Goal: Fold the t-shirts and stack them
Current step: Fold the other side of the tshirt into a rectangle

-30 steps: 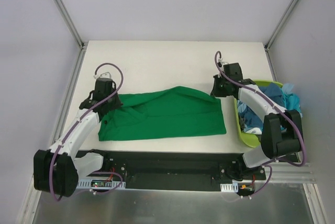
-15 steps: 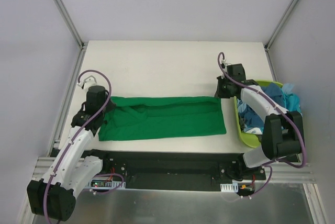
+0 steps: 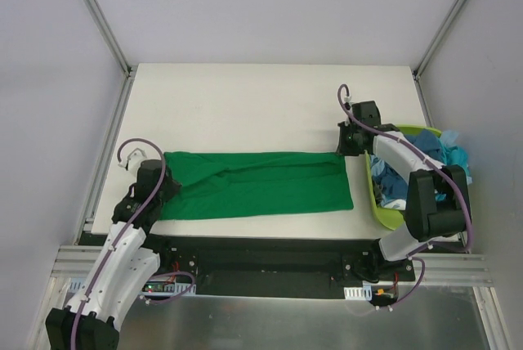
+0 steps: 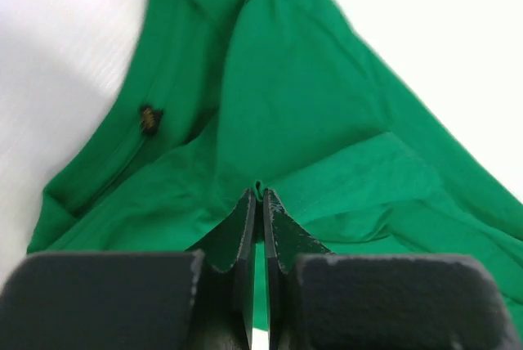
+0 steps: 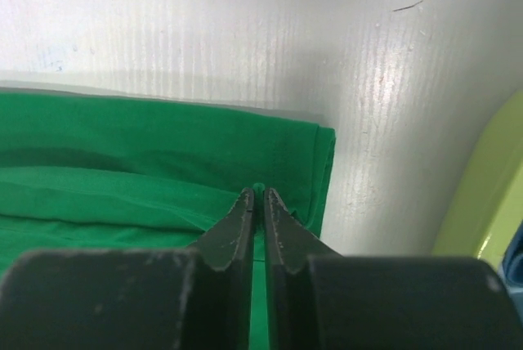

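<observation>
the bright green short-sleeved cloth t-shirt [image 3: 261,186] lies flattened into a long band across the near half of the flat white table [image 3: 245,105], running left to right between the 2 arms. the left gripper [image 3: 161,190] is at the band's left end; in the left wrist view its 2 black fingers [image 4: 242,227] are pressed together with a small ridge of green cloth nipped at the tips, so it is clenched on the shirt. the cloth there is bunched into soft folds and bears a small dark speck [image 4: 149,118]. the right gripper [image 3: 342,149] sits at the band's far right corner; in the right wrist view its fingers [image 5: 237,227] are nearly touching, with a nub of green cloth caught between the tips, grasping the shirt just beside its folded edge. to the right, the lime-green plastic basket [image 3: 377,207] rests at the table's edge, just beside the green shirt but not touching it, and holds a heap of dark teal-blue and light turquoise cloth t-shirts [image 3: 425,154]
</observation>
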Motion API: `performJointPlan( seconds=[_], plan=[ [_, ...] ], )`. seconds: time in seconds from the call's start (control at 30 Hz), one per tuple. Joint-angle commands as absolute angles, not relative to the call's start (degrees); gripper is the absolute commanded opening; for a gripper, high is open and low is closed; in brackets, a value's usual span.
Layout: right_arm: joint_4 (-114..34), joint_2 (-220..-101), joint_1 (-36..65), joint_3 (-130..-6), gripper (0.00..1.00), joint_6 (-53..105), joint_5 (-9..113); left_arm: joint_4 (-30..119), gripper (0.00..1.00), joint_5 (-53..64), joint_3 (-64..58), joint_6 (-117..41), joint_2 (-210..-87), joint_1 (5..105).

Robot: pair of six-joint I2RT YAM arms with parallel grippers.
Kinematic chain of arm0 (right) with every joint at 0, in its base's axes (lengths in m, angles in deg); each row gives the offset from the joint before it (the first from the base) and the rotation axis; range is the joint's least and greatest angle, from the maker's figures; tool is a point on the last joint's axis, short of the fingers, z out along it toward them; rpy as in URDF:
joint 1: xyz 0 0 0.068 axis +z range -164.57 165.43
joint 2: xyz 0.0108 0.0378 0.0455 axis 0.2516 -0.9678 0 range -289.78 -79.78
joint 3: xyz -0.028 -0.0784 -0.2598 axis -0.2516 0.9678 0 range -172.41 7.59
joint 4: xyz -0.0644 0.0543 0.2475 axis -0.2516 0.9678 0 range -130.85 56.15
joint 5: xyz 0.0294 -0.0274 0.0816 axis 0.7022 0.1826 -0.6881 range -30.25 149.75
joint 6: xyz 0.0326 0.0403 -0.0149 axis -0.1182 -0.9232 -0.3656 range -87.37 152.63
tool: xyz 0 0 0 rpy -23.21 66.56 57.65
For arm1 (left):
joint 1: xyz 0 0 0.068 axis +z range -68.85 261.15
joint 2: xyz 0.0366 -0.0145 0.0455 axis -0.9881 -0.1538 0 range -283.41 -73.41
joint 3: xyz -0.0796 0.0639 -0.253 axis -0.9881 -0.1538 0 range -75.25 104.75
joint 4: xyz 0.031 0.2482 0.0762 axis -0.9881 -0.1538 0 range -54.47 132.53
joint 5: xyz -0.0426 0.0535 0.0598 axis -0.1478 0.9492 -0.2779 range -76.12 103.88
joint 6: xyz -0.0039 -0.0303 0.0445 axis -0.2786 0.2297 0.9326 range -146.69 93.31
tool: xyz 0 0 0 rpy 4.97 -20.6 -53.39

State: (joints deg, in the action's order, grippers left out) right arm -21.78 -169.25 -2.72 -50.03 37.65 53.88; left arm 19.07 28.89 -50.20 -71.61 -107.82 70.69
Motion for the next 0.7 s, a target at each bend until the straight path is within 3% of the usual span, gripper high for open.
performJointPlan(
  seconds=[0.0,0.07,0.13,0.17,0.27,0.33,0.4,0.53,0.67],
  plan=[
    [-22.39,-166.97,-3.15,-48.93,0.11,36.77,58.86,10.82,0.02,30.83,-51.35,-80.72,-105.32,70.60],
    [-22.05,-165.13,-3.06,-48.48,0.16,36.50,59.39,7.56,0.19,33.21,-50.39,-82.67,-104.79,70.60],
    [-21.87,-163.02,-3.15,-48.13,0.26,36.41,59.05,5.63,0.46,33.22,-48.63,-82.85,-104.87,70.60],
    [-21.96,-162.05,-3.15,-48.04,0.30,36.41,58.52,5.18,0.53,32.70,-47.75,-82.59,-104.96,70.60],
    [-22.04,-158.45,-3.15,-47.69,0.55,36.58,55.80,4.30,0.84,31.73,-44.68,-81.71,-105.05,70.60],
    [-22.57,-156.25,-2.62,-47.34,0.70,37.11,51.94,4.91,0.98,30.41,-41.87,-80.05,-106.27,70.60],
    [-23.53,-154.40,-0.35,-46.46,0.96,37.73,50.87,8.93,0.99,24.38,-39.58,-75.75,-108.99,70.60],
    [-25.64,-153.87,5.36,-44.71,0.96,36.85,50.26,24.39,0.99,6.27,-39.04,-70.64,-120.31,70.52],
    [-29.33,-157.81,7.22,-41.98,0.96,32.82,45.34,28.11,0.99,4.56,-33.78,-66.52,-134.90,70.34]
  ],
)
